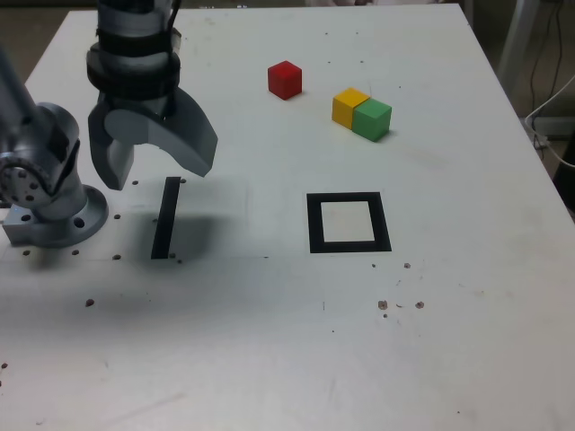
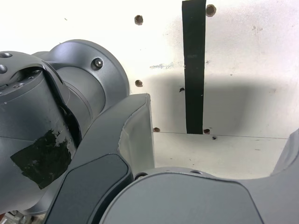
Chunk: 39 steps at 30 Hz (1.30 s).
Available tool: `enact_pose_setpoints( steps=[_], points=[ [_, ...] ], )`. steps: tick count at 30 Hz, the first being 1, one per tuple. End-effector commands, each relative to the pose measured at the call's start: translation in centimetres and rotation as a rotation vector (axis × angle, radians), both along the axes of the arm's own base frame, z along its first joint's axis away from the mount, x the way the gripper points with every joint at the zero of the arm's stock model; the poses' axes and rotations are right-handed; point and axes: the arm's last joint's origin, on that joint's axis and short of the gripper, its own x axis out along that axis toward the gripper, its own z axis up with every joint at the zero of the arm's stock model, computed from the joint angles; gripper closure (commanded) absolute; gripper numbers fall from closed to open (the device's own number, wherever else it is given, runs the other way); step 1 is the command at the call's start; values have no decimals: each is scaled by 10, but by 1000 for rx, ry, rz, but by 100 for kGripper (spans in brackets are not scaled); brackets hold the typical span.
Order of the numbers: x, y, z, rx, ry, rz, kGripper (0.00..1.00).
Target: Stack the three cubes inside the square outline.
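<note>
A red cube [image 1: 285, 79] sits alone toward the far side of the white table [image 1: 467, 341]. To its right in the exterior view, a yellow cube [image 1: 349, 106] and a green cube [image 1: 372, 118] stand touching each other. The square outline [image 1: 348, 223], black with a white centre, lies nearer the front and holds nothing. My gripper [image 1: 153, 171] hangs open above the table at the exterior view's left, far from all three cubes, with nothing between its fingers. The wrist view shows one grey finger [image 2: 135, 135] and bare table; no cube or square outline appears there.
A straight black strip [image 1: 166, 217] [image 2: 194, 65] lies on the table just below the gripper. The arm's grey base [image 1: 49, 193] stands at the exterior view's left edge. Small screw holes [image 2: 138, 19] dot the surface. Cables hang off the table's far right.
</note>
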Motion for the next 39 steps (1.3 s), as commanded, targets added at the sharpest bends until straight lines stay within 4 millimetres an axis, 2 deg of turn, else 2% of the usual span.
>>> enact_pose_setpoints(
  steps=[1, 16, 22, 32, 39],
  points=[
    [0, 0, 1, -2, -2, 0, 0],
    [1, 0, 1, 5, -4, -2, 0],
    [10, 4, 4, 20, -8, 5, 0],
    [33, 30, 17, 80, -31, 68, 0],
    [47, 60, 30, 91, -64, 130, 0]
  ],
)
